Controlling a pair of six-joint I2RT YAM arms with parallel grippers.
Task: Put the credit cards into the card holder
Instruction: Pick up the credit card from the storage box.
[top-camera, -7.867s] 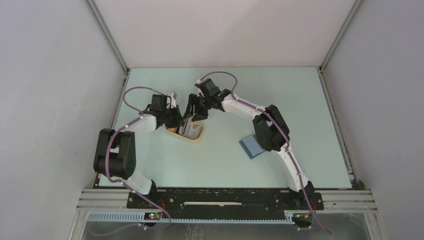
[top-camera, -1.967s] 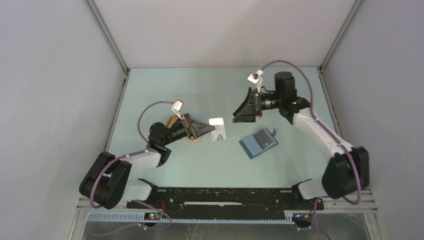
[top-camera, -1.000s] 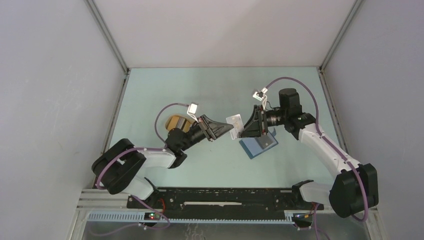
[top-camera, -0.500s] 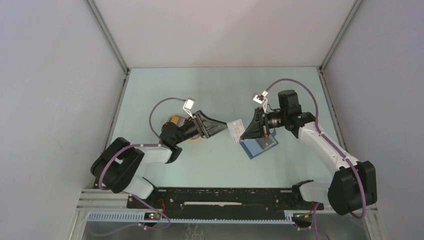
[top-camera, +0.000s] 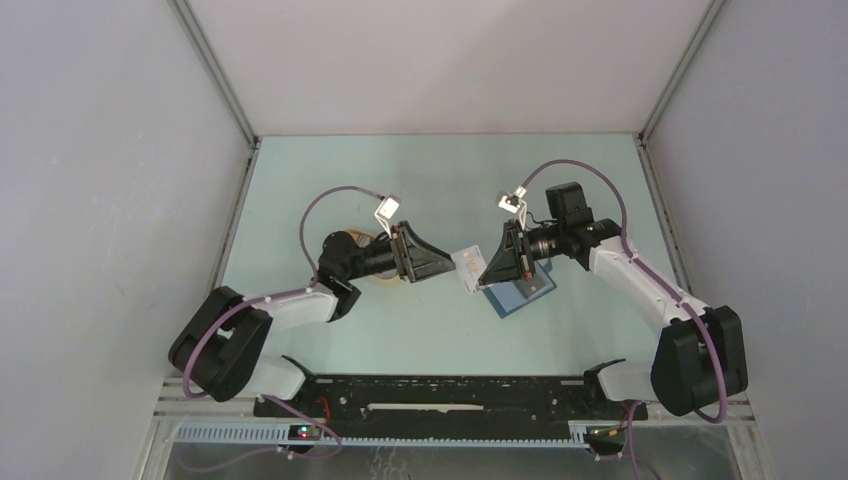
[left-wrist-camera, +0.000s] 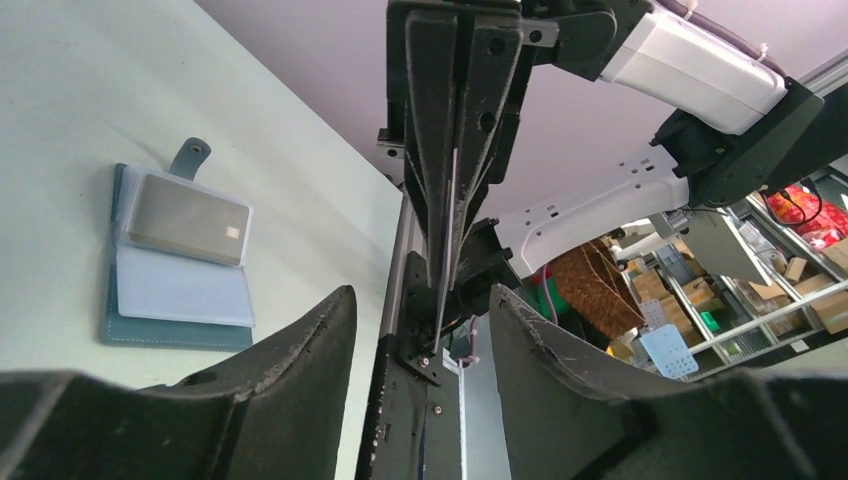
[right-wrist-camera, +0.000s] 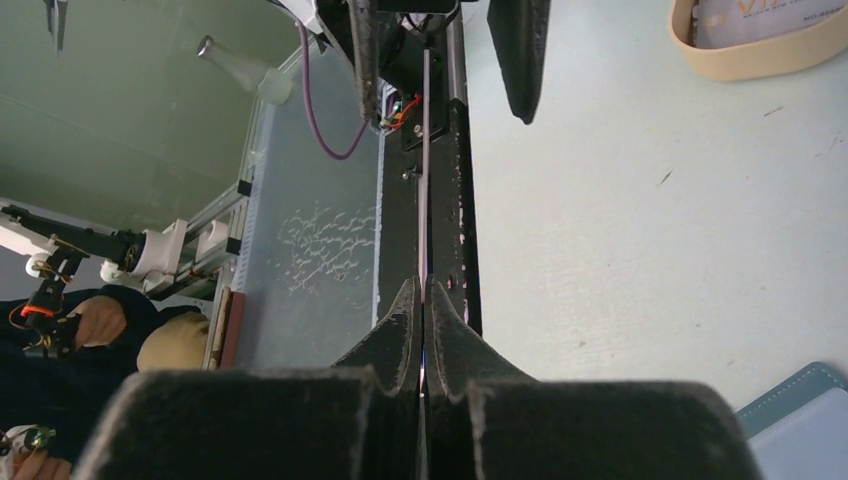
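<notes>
A pale credit card (top-camera: 466, 268) hangs in the air between the two grippers, above the table. My right gripper (top-camera: 486, 271) is shut on it; in the right wrist view the card (right-wrist-camera: 424, 170) shows edge-on, sticking out of the closed gripper (right-wrist-camera: 422, 287). My left gripper (top-camera: 441, 265) stands open just left of the card, its fingers apart on either side of the card's edge (left-wrist-camera: 450, 215) and not touching it. The teal card holder (left-wrist-camera: 175, 290) lies open on the table with a grey card (left-wrist-camera: 190, 206) on its pale blue inside. In the top view the holder (top-camera: 517, 296) is partly under the right gripper.
A tan oval tray (right-wrist-camera: 760, 48) with another card (right-wrist-camera: 775, 10) in it sits behind the left gripper. In the top view the tray (top-camera: 384, 281) is mostly hidden under the left arm. Grey walls close in the table on three sides.
The card has passed from hand to hand: my right gripper shut on it, my left gripper opened and drew back slightly to the left.
</notes>
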